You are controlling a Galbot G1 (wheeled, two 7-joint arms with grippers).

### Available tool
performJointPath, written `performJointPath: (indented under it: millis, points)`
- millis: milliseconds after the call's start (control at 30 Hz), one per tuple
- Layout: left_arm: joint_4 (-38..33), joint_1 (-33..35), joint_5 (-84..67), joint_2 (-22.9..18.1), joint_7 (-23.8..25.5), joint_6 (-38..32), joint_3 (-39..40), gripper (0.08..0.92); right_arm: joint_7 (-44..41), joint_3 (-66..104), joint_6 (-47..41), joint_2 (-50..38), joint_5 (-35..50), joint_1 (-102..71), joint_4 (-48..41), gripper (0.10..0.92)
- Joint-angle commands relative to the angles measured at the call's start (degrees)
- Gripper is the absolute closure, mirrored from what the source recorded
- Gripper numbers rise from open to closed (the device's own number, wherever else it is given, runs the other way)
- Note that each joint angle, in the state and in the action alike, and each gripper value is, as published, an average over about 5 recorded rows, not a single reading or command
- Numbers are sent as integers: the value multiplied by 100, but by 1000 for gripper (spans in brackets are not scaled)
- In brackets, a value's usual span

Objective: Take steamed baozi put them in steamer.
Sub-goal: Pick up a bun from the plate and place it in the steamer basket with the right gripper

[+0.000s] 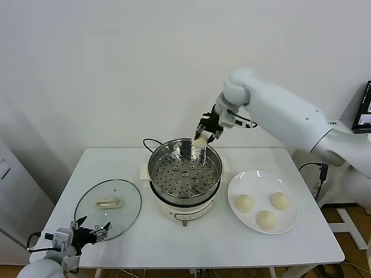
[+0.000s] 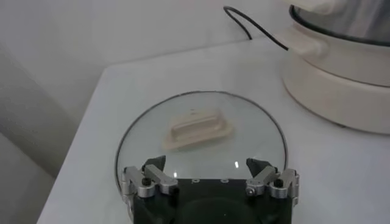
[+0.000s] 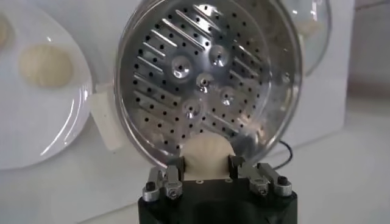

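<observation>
head view: right gripper (image 1: 204,136) clamps a baozi (image 1: 200,142) above the steamer's (image 1: 184,172) far rim; three baozi (image 1: 266,219) sit on the plate (image 1: 233,188). left wrist view: left gripper (image 2: 210,173) spread wide, holding nothing, by the lid (image 2: 198,131). right wrist view: baozi (image 3: 205,156) pinched between the fingers (image 3: 172,172), over the steamer (image 3: 210,79).

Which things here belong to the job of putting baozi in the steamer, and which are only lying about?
For the job:
- baozi in the right gripper, above the steamer's far rim
- three baozi on the plate
- steamer
- white plate

Lying about:
- glass lid, flat on the table
- left gripper, idle, by the lid
</observation>
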Motion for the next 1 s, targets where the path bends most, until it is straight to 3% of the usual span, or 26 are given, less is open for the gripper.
performJointPath:
  millis: [33, 767, 867, 1000]
  points:
    - [12, -13, 35, -5, -2, 10, 52, 177, 223, 484, 277, 373, -1485, -754, -8, 567]
    - [78, -54, 67, -33, -5, 7, 114, 177, 494, 819, 277, 960, -2119, -1202, -504, 564]
    - [86, -53, 67, -32, -4, 4, 120, 177, 521, 812, 277, 966, -2110, -1201, -509, 527]
    - [81, -51, 66, -30, -3, 7, 119, 177, 526, 796, 277, 952, -1948, -1092, -511, 416]
